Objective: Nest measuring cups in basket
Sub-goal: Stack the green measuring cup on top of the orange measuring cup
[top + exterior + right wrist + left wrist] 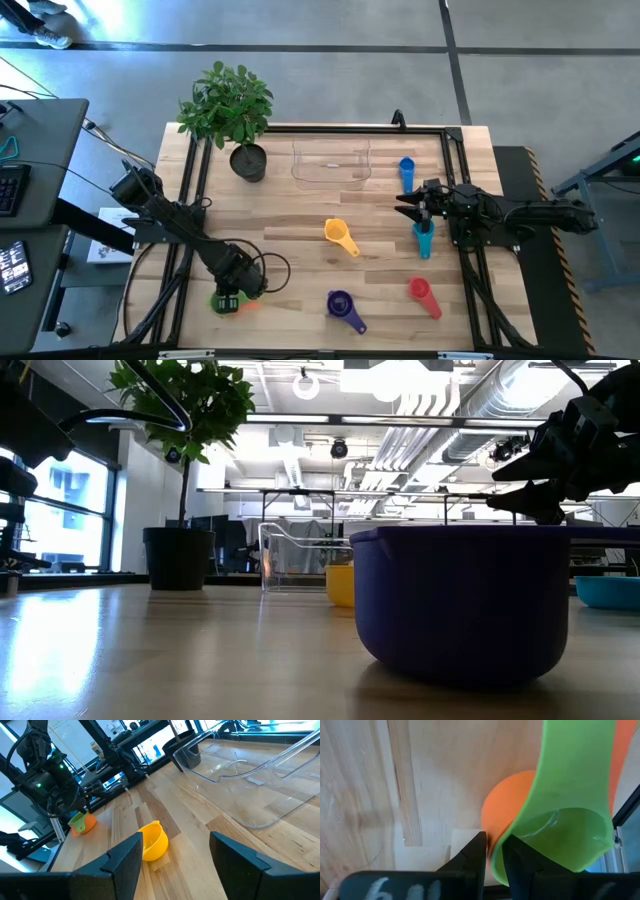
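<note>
Left gripper: low at the desk's near edge toward the left corner, jaws clamped on the green cup's rim.
Left wrist view only: green cup tilted, pressed against the orange cup behind it; dark fingers nearly together on the green wall.
Right gripper: raised above the desk's right part, jaws wide apart, holding nothing; teal cup just beside it.
Right wrist view only: yellow cup between the open jaws in line of sight, clear basket beyond, left arm with green and orange cups far off.
Low view only: purple cup fills the foreground, yellow cup and basket behind it.
Basket, high view: near the far edge, centre, beside the potted plant.
Other cups: blue right of the basket; red near the right front.
Open room: bare wood across the desk's left and middle.
Writing: pale marks on the left gripper, unreadable.
</note>
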### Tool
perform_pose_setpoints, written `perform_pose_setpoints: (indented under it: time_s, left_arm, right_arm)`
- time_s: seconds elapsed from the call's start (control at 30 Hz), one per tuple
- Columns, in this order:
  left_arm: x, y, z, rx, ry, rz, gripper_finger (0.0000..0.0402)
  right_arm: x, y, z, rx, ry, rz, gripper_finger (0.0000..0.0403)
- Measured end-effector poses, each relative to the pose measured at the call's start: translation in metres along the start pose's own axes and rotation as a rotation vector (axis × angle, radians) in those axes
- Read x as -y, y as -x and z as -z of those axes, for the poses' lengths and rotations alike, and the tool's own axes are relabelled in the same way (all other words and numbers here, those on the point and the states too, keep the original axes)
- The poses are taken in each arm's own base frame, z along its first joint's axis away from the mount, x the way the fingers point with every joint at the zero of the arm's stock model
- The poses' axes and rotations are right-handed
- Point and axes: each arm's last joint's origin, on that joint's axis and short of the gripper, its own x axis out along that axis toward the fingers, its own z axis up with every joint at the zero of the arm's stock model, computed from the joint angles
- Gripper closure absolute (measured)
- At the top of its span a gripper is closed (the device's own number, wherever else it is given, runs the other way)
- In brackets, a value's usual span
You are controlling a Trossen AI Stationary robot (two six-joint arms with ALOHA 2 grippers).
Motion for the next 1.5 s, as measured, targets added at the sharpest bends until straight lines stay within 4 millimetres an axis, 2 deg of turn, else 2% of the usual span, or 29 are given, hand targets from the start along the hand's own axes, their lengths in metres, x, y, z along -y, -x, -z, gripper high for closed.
perform_pose_setpoints:
  time_s: [0.3, 0.53, 1.0, 1.3, 1.5]
  left_arm:
    - [-0.004, 0.003, -0.008, 0.033, 0.054, 0.025, 0.0392]
    - [-0.016, 0.011, -0.029, 0.146, 0.152, 0.069, 0.0392]
    - [-0.067, 0.035, -0.070, 0.331, 0.412, 0.119, 0.0392]
    - [-0.079, 0.059, -0.085, 0.395, 0.423, 0.170, 0.0371]
    - [-0.083, 0.062, -0.086, 0.383, 0.396, 0.199, 0.0368]
  right_arm:
    - [0.000, 0.000, 0.000, 0.001, 0.000, 0.000, 0.0183]
    - [0.000, 0.000, 0.000, 0.000, -0.041, 0.000, 0.0183]
    - [0.000, 0.000, 0.000, 0.000, -0.034, 0.000, 0.0183]
    - [0.000, 0.000, 0.000, 0.002, 0.006, 0.002, 0.0183]
    - [0.000, 0.000, 0.000, 0.002, 0.008, 0.002, 0.0183]
